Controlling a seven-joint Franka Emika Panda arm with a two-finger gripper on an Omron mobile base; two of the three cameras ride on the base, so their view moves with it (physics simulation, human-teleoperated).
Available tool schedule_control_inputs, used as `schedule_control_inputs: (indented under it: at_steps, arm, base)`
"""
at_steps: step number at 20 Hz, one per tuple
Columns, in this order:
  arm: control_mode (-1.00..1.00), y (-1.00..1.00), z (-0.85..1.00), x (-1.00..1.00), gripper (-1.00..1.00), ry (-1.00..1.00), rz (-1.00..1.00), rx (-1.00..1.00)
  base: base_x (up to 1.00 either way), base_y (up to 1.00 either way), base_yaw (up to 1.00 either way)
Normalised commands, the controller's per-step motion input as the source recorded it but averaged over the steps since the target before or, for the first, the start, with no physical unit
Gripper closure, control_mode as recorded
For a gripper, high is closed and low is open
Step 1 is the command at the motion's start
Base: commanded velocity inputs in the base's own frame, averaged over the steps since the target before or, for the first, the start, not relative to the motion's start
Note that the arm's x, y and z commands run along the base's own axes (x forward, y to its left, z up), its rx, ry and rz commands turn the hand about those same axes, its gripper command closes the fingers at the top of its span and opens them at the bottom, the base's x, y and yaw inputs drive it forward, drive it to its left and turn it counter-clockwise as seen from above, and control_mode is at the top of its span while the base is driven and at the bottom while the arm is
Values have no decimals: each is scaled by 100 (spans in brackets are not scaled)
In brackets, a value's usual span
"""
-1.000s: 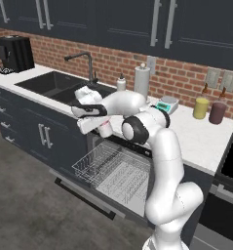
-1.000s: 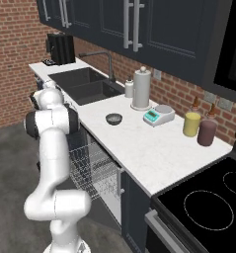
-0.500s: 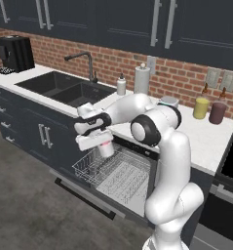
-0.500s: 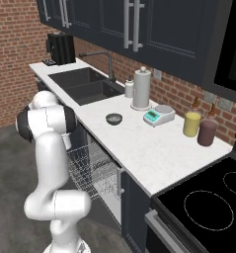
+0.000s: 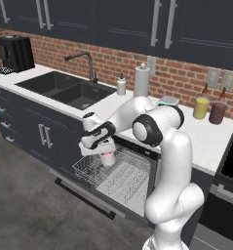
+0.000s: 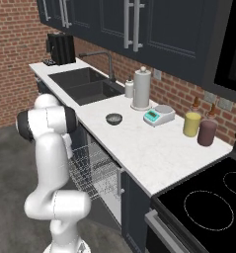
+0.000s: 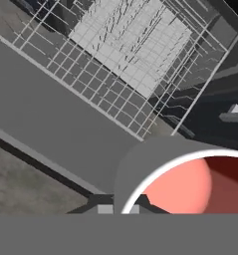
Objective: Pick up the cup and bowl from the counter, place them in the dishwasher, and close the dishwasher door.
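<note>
Nowhere legible writing on cup point(image 5: 107, 158)

The cup point(image 5: 107, 158) sits over the rack point(image 5: 119, 175), at its 10 o'clock corner; the bowl point(image 6: 114, 118) rests on the worktop point(image 6: 154, 148).

A white cup point(image 5: 107, 158) with a salmon-red interior, edged by a white rim in the hand view point(image 7: 190, 187). A dark grey metallic bowl point(image 6: 114, 118) on a white, faintly speckled table point(image 6: 154, 148). Silver wire rack point(image 5: 119, 177) above a dark door point(image 5: 84, 197). Navy cabinets point(image 5: 35, 134), red brick wall point(image 5: 181, 78), yellow canister point(image 6: 192, 123), maroon canister point(image 6: 206, 132), teal-and-white scale point(image 6: 158, 115).
</note>
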Motion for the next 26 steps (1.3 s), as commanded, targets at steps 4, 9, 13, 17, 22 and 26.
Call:
schedule_control_inputs:
  at_steps: [4,9,13,17,22,26]
  arm:
    - [-100,0,-40,0,100,-25,-14,-8]
    - [-100,0,-42,11,100,-26,-7,-3]
    - [-100,0,-42,26,100,-25,-11,0]
    - [-100,-1,-17,41,100,-26,-2,5]
    - [-100,-1,-18,27,100,-10,-1,9]
    - [-100,0,-28,25,100,-2,-3,1]
  base:
    - [0,0,0]
    - [0,0,0]
    - [0,0,0]
    - [0,0,0]
    - [0,0,0]
    - [0,0,0]
